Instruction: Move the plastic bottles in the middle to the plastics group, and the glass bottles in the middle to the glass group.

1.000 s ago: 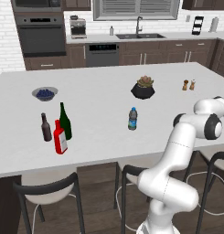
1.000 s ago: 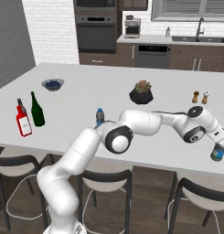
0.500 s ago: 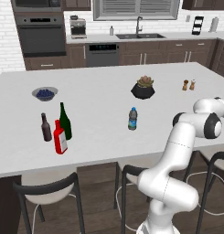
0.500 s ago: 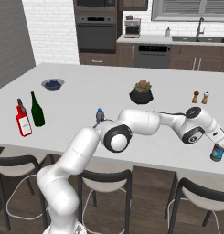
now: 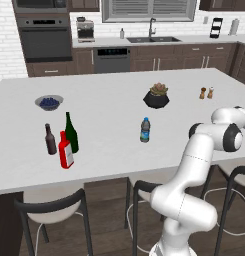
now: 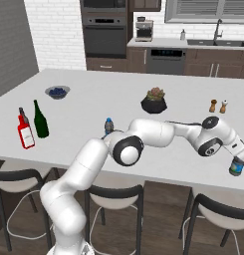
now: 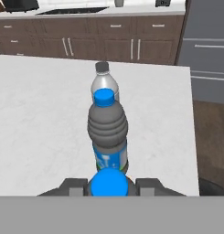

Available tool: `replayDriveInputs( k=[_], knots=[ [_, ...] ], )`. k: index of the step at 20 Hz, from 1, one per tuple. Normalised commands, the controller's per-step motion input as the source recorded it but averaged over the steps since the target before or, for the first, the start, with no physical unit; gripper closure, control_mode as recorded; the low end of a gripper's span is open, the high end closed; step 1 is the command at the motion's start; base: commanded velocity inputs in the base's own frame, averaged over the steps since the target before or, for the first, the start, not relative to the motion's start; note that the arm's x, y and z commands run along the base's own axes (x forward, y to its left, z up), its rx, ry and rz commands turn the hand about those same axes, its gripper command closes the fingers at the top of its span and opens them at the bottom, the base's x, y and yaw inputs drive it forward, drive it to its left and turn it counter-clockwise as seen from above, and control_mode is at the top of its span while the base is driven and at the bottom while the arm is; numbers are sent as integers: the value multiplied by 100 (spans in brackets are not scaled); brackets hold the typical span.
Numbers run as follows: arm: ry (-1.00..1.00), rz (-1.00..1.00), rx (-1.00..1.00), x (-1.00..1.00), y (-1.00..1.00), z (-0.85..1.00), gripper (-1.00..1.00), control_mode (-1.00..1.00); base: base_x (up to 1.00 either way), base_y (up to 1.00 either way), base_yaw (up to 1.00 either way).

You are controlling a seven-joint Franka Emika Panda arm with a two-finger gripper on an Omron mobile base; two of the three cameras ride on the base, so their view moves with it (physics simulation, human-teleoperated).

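The fingers (image 7: 147, 185) stand on either side of the blue cap of a small water bottle (image 7: 108, 183), seen from straight above in the hand view. Whether they are clamped on it or only close beside it cannot be told. In the right base view this bottle (image 6: 237, 166) stands upright just under the hand, near the right end of the front edge of the white desk (image 5: 109, 115).

Just beyond it in the hand view stands a second small bottle (image 7: 108, 132) with a blue cap, a ribbed grey shoulder and a blue label. Behind that one is a third, clear bottle with a dark grey cap (image 7: 104, 82). The three form a short row near the right edge of the desk.

In the left base view, one more small clear water bottle with blue label and blue cap (image 5: 145, 130) stands alone in the middle of the desk, closer to the front edge. A dark pot holding a plant (image 5: 156, 95) sits behind it, and two small shakers (image 5: 206, 93) stand side by side further right.

Toward the left end, near the front edge, a tall dark green wine bottle (image 5: 71, 132), a shorter dark brown bottle (image 5: 50, 139) and a red flat-sided bottle with white label (image 5: 66, 151) stand close together, the red one nearest the front. A bowl of blueberries (image 5: 49, 102) sits behind them.
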Motion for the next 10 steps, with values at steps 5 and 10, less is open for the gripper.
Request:
replayDriveInputs(
  k=[5, 10],
  knots=[
    [0, 0, 0, 0, 0, 0, -100, -100, 0, 0, 0],
    [0, 0, 0, -5, 0, 0, -100, -100, 0, 0, 0]
  ],
)
